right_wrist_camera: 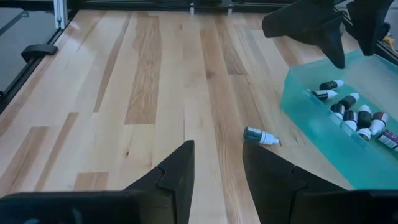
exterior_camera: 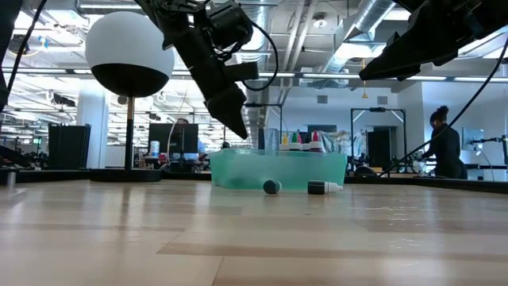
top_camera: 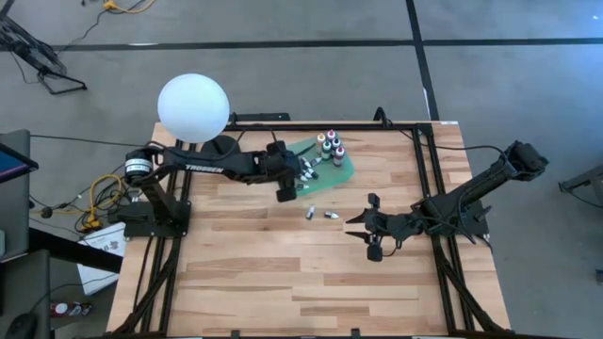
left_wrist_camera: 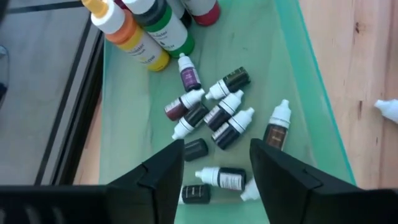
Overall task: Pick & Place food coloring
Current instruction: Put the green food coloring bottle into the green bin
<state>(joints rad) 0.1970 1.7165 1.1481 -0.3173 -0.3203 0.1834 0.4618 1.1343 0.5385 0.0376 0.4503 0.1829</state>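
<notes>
The food coloring shows as larger bottles (left_wrist_camera: 149, 31) standing upright at the far end of a walled teal bin (top_camera: 341, 171), several small white-tipped droppers (left_wrist_camera: 217, 118) lying on the bin floor, and two droppers (top_camera: 309, 215) (top_camera: 331, 216) lying on the wooden table just in front of the bin. My left gripper (left_wrist_camera: 216, 149) hangs open above the bin's near end (top_camera: 287, 184), nothing between its fingers. My right gripper (top_camera: 363, 226) waits open above the table to the right of the loose droppers, one of which (right_wrist_camera: 260, 135) shows ahead of it.
A white globe lamp (top_camera: 193, 108) stands at the table's far left corner, behind my left arm. Bare wood stretches across the near half of the table (top_camera: 301, 282). In the low view a person (exterior_camera: 444, 147) stands in the room beyond the table.
</notes>
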